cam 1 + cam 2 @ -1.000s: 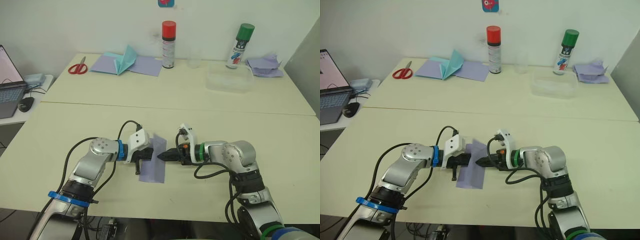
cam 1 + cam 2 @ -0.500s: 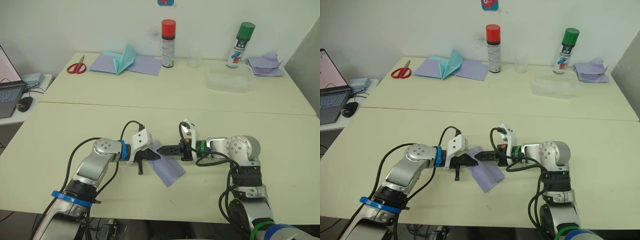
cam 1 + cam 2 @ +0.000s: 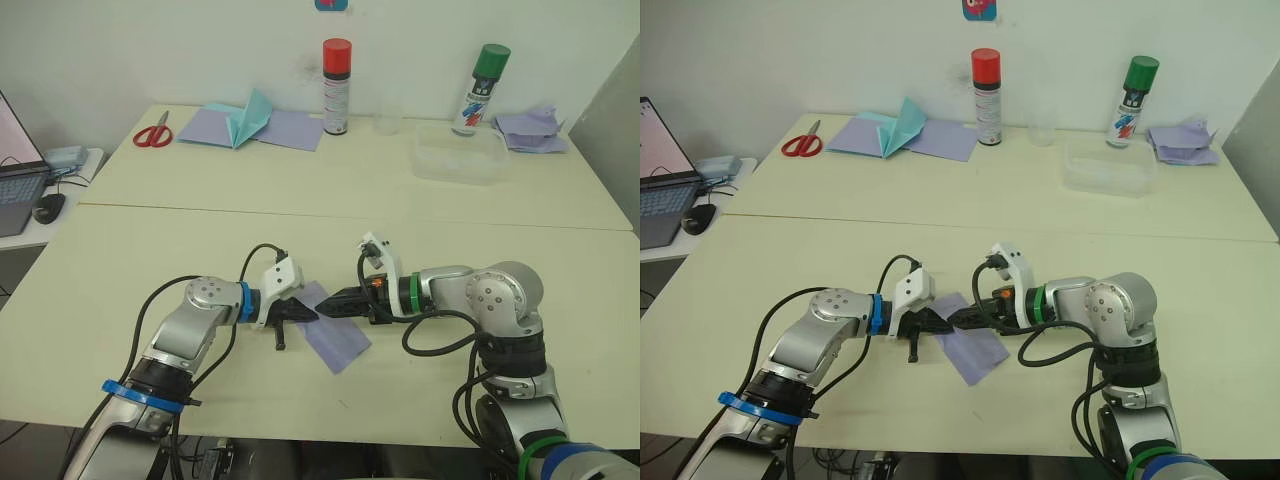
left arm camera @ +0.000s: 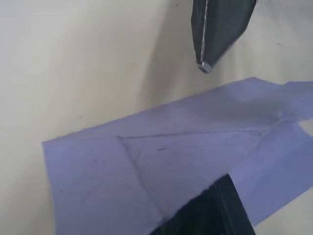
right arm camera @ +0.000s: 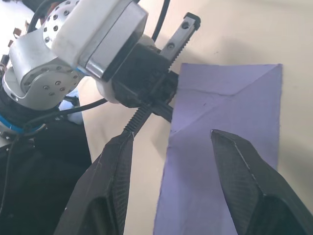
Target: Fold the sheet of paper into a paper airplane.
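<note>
The sheet of paper [image 3: 340, 340] is pale lavender-blue and lies flat and slanted on the near table, with diagonal creases [image 4: 142, 171] forming a triangle. My left gripper [image 3: 295, 322] is at the sheet's left corner and shut. Its fingers [image 4: 210, 210] rest on the paper's edge. My right gripper [image 5: 172, 136] faces it from the right and is open. It hovers over the sheet's upper corner, with one finger above the paper and one beside it.
On the far table stand red scissors [image 3: 153, 133], a teal winged paper shape on lavender sheets [image 3: 250, 120], a red-capped can [image 3: 336, 88], a green-capped can [image 3: 477, 90], a clear tub [image 3: 460, 160] and crumpled lavender paper [image 3: 530, 130]. A laptop [image 3: 15, 185] sits at the left.
The sheet has turned from nearly upright to slanted, its lower end now swung right. Over the last half second the right elbow has swung outward, while the paper stayed put.
</note>
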Controlling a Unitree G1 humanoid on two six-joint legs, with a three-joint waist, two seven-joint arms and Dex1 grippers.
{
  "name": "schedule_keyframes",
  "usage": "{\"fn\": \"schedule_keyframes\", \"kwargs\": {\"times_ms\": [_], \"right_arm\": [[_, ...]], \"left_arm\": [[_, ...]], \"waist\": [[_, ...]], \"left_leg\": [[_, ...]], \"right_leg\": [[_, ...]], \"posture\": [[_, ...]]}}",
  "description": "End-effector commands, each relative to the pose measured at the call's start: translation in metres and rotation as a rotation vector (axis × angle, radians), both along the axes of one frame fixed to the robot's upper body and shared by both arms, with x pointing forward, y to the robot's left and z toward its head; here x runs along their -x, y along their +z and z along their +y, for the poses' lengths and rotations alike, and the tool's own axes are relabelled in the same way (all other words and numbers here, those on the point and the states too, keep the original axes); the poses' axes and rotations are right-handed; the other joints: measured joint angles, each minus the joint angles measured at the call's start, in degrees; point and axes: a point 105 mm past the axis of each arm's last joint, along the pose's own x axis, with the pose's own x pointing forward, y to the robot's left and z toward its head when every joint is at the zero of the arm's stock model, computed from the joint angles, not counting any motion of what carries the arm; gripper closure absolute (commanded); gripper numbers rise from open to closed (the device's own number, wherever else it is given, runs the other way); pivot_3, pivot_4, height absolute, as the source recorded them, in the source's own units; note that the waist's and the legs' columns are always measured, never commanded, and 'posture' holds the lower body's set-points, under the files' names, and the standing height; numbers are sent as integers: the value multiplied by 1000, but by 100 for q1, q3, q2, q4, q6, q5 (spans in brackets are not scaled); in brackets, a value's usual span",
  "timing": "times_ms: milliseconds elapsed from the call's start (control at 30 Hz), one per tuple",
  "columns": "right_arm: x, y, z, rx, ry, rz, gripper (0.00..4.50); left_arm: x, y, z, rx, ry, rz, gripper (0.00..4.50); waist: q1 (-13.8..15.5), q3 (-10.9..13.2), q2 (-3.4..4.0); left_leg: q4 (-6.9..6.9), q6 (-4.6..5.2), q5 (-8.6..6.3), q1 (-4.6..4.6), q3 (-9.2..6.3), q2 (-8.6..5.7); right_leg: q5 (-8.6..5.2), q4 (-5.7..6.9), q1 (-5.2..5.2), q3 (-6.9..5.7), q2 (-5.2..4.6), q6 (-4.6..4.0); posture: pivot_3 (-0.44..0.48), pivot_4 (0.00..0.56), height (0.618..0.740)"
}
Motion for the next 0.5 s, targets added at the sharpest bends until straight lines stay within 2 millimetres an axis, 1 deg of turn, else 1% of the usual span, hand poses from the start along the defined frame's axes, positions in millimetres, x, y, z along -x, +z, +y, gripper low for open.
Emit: {"fn": "schedule_keyframes", "kwargs": {"times_ms": [33,167,500], "right_arm": [[6,12,4,-12,41,-78,1919],[8,10,4,22,63,-121,1919],[-6,-12,-10,178,74,-304,1919]], "left_arm": [[-2,23,-9,50,-32,-46,4500],[-3,30,-12,63,-43,-43,4500],[1,31,-15,64,-60,-32,4500]], "waist": [[1,0,0],[1,0,0],[1,0,-1]], "left_leg": [[0,0,0,0,-1,0],[1,0,0,0,-3,-4],[4,0,0,0,-3,-7]], "right_leg": [[0,0,0,-1,0,0],[0,2,0,-2,2,0],[0,1,0,-1,5,0]], "posture": [[0,150,740],[0,150,740],[0,150,740]]}}
